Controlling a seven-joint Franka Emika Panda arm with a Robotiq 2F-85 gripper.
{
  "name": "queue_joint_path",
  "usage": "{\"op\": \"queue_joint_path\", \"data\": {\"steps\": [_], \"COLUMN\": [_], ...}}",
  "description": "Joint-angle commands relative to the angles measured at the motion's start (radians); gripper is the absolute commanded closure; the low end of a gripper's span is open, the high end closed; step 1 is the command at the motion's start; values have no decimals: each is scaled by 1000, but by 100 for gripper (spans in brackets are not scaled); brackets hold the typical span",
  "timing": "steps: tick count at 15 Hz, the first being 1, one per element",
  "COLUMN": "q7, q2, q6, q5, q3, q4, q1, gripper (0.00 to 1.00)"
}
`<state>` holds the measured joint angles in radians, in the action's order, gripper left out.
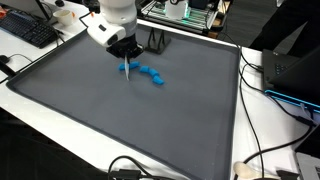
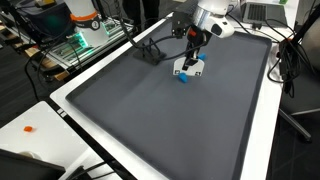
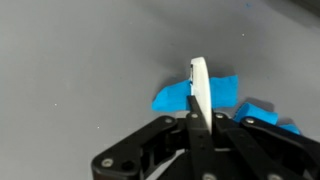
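My gripper [image 3: 200,128] is shut on a thin white flat piece [image 3: 200,85] that sticks out past the fingertips. The piece's tip hangs just over a blue crumpled object [image 3: 175,97] lying on the dark grey mat; whether they touch I cannot tell. In both exterior views the gripper [image 1: 125,52] [image 2: 192,50] points down at the mat with the white piece [image 1: 126,68] [image 2: 189,68] below it. The blue object [image 1: 152,75] [image 2: 184,79] lies beside and under the tip. A second blue part [image 3: 268,110] shows to the right in the wrist view.
The dark grey mat [image 1: 120,120] [image 2: 150,120] covers most of a white table. A keyboard [image 1: 28,30] lies at a far corner. Black cables [image 1: 150,42] [image 2: 150,50] lie near the gripper, and more trail at the table's edge [image 1: 265,100]. Equipment racks [image 2: 85,35] stand behind.
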<state>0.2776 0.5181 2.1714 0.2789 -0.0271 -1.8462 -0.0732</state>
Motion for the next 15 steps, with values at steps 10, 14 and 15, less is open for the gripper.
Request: {"op": "queue_joint_path", "data": {"steps": [10,14,15], "q7": [-121,-138,-145], "q2": [-80,-108,-116], "q6": [96,83,77], "q5": [-85,-103,-102], "q3": [22,16,17], "q4": [-175,-187,-190], "q1": [55,58,55], "gripper": [99,99,99]}}
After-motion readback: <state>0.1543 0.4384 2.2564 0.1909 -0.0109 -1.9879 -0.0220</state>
